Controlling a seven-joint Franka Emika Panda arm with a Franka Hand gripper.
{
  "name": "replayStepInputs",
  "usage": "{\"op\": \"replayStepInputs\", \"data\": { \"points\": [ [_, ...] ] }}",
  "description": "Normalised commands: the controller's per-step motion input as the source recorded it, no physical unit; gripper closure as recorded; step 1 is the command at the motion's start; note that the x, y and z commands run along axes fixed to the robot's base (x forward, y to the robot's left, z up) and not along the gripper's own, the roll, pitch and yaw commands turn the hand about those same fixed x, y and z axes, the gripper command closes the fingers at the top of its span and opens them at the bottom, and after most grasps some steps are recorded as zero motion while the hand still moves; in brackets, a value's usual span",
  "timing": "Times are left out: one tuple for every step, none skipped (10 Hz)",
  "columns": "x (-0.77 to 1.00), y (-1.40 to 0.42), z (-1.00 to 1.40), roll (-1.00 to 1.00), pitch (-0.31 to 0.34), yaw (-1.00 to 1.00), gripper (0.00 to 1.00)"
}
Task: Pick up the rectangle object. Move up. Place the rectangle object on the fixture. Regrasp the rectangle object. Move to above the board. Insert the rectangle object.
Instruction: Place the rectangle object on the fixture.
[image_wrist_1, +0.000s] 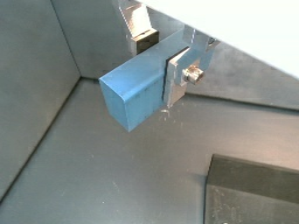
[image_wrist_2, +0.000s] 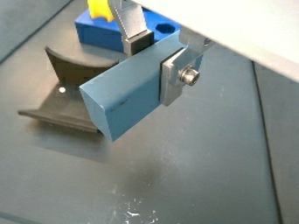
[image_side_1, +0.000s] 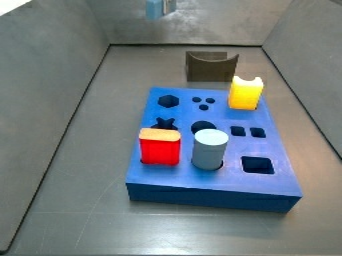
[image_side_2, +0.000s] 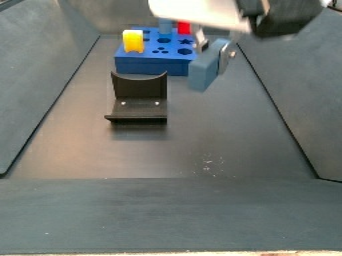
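The rectangle object (image_wrist_2: 117, 96), a flat grey-blue block, hangs in the air clamped between the silver fingers of my gripper (image_wrist_2: 158, 57). Both wrist views show it, block (image_wrist_1: 138, 92) and gripper (image_wrist_1: 162, 57) alike. In a side view the gripper (image_side_2: 221, 42) holds the block (image_side_2: 203, 68) well above the floor, to the right of the dark fixture (image_side_2: 136, 97) and higher than it. The fixture (image_wrist_2: 65, 96) stands bare. The blue board (image_side_1: 214, 165) lies beyond the fixture (image_side_1: 210, 66). Much of the gripper (image_side_1: 159, 8) shows at that view's upper edge.
On the board stand a yellow piece (image_side_1: 245, 92), a red piece (image_side_1: 160, 146) and a pale cylinder (image_side_1: 210, 148), beside several open holes. Grey sloping walls (image_side_1: 54, 110) close in the dark floor on both sides.
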Motion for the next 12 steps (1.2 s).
{"op": "replayStepInputs", "data": {
  "points": [
    [-0.02, 0.0, 0.46, 0.16, 0.123, 0.03, 1.0],
    [-0.01, 0.0, 0.32, 0.13, 0.128, 0.03, 1.0],
    [0.44, -0.95, -1.0, 0.14, 0.132, 1.0, 1.0],
    [0.42, -0.88, -1.0, 0.15, 0.13, 1.0, 1.0],
    [0.42, -0.79, -1.0, 0.17, 0.133, 1.0, 1.0],
    [0.39, -0.71, -1.0, 0.18, 0.14, 1.0, 1.0],
    [0.37, -0.61, -1.0, 0.2, 0.149, 1.0, 1.0],
    [0.33, -0.5, -1.0, 0.23, 0.159, 1.0, 1.0],
    [0.22, -0.32, -0.79, 0.28, 0.161, 1.0, 1.0],
    [0.16, -0.21, -0.61, 0.36, 0.16, 1.0, 1.0],
    [0.11, -0.13, -0.43, 0.4, 0.125, 0.59, 1.0],
    [0.09, -0.08, -0.25, 0.38, 0.073, 0.36, 1.0]
  ]
}}
